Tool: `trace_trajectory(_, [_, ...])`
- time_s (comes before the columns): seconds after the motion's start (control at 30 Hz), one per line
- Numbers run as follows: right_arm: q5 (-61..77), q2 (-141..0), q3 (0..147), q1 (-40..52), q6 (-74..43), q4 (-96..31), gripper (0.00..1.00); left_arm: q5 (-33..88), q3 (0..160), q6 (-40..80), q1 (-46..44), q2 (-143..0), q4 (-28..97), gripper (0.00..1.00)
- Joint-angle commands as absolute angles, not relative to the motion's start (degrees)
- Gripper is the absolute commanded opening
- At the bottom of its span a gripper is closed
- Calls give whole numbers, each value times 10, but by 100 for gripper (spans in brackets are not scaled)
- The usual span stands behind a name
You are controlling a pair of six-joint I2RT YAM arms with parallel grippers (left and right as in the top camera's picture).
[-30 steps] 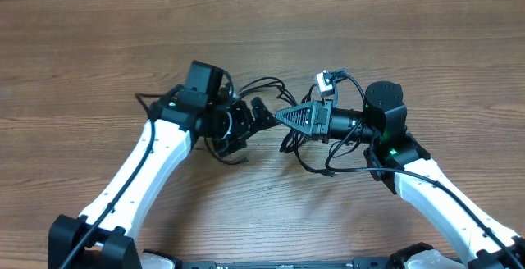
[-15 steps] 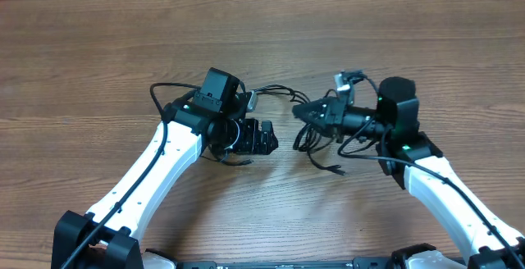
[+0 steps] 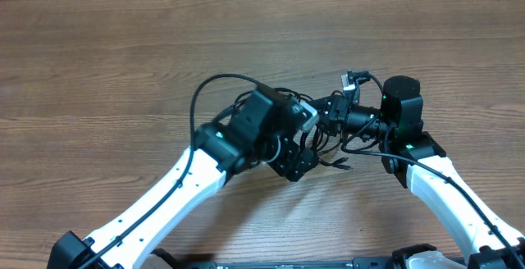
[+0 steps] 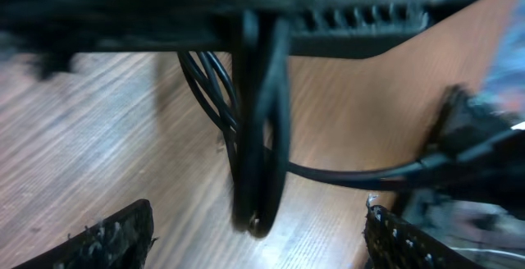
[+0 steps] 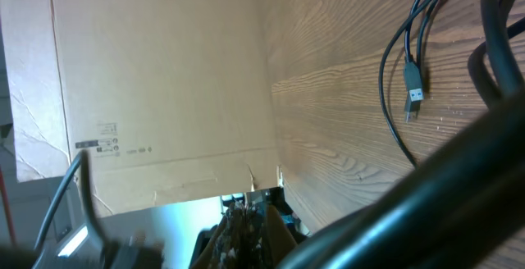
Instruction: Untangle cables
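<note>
Ok, left gripper (image 4: 261,238) was wide open, straddling the cables (image 4: 254,138); right gripper (image 3: 328,110) was clamped shut on them.

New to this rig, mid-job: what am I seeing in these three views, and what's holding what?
Two white robot arms, each with a two-finger gripper, work at a wooden table. One view looks straight down; the other two are cameras on the wrists. Thin black cables are tangled between the arms. The right gripper is shut and seems to hold the bunch. The left gripper is open, fingers either side of a hanging loop, gripping nothing.
</note>
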State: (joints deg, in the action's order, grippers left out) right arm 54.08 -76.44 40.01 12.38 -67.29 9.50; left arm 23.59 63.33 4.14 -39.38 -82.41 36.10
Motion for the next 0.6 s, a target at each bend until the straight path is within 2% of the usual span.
trace_trajectory(0.0, [541, -762, 406, 123, -693, 99, 4, 114, 638, 51, -420, -822, 352, 76])
trace_trajectory(0.17, [553, -762, 406, 123, -693, 99, 5, 95, 638, 69, -423, -822, 310, 61])
trace_trajectory(0.27, [568, -762, 406, 123, -719, 99, 4, 98, 638, 77, -423, -822, 274, 48])
trace_trajectory(0.5, [585, -762, 406, 123, -742, 99, 4, 136, 638, 79, -424, -823, 256, 36])
trace_trajectory(0.53, [585, -762, 406, 123, -742, 99, 4, 139, 638, 79, -424, -823, 257, 27])
trace_trajectory(0.57, [584, -762, 406, 123, -742, 99, 5, 142, 638, 79, -424, -823, 257, 9])
